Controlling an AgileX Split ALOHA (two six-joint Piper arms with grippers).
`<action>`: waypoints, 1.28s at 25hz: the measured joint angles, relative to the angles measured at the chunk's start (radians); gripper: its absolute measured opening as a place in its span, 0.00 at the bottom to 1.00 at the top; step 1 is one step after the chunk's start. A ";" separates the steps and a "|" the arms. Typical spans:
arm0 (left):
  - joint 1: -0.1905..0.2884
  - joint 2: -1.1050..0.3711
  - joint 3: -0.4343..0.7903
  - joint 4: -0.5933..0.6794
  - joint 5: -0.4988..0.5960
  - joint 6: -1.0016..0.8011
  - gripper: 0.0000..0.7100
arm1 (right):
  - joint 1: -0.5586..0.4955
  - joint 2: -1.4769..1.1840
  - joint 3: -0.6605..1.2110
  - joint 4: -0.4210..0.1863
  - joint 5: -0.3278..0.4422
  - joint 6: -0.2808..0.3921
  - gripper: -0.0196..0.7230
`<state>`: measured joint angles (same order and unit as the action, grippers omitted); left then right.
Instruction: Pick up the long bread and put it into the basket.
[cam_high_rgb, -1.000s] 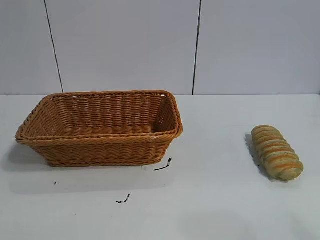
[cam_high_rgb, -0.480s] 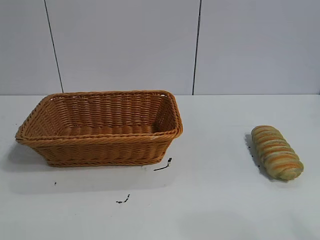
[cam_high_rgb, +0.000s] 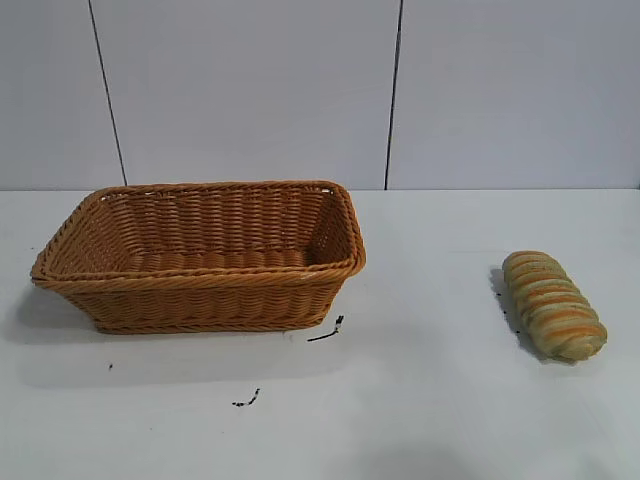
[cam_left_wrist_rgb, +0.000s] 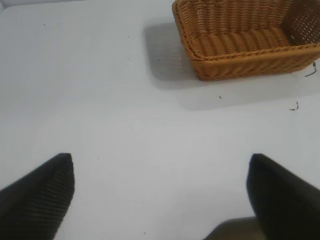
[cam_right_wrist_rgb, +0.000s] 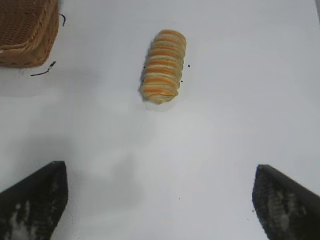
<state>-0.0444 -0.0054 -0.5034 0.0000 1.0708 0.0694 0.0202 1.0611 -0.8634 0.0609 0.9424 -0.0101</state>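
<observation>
The right claw (cam_right_wrist_rgb: 157, 200) hangs over the bare table (cam_high_rgb: 430, 400) with its two dark fingers (cam_right_wrist_rgb: 35, 200) spread wide apart and nothing between them. The bread (cam_right_wrist_rgb: 162, 73) lies on the table ahead of that claw, well apart from the fingertips and roughly in line with the gap between them, a little toward one finger's side of centre. Its long axis runs nearly along the direction the claw faces, so the near end of the loaf points back at the gap. The ridged stripes run across the loaf. Nothing touches it.

A corner of the basket (cam_right_wrist_rgb: 25, 35) shows off to one side of the right claw, farther than the bread and well apart from it, with a few dark scraps (cam_right_wrist_rgb: 42, 72) on the table just beside it.

In the exterior view neither arm appears: the bread (cam_high_rgb: 553, 305) rests on the table at the right, the basket (cam_high_rgb: 200, 255) stands upright at the left, the two well apart, and small dark scraps (cam_high_rgb: 328, 331) lie near the basket's front corner.

The left claw (cam_left_wrist_rgb: 160, 195) also stands wide apart over bare table, holding nothing, with the basket (cam_left_wrist_rgb: 245, 40) ahead of it and off to one side, well clear of its fingers (cam_left_wrist_rgb: 40, 195).
</observation>
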 joint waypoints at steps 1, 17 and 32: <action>0.000 0.000 0.000 0.000 0.000 0.000 0.98 | 0.000 0.061 -0.028 0.000 0.000 0.000 0.96; 0.000 0.000 0.000 0.000 0.000 0.000 0.98 | 0.015 0.895 -0.560 0.011 0.029 0.010 0.96; 0.000 0.000 0.000 0.000 0.000 0.000 0.98 | 0.015 1.092 -0.604 0.009 0.011 0.010 0.96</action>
<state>-0.0444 -0.0054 -0.5034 0.0000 1.0708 0.0694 0.0350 2.1534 -1.4675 0.0698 0.9532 0.0000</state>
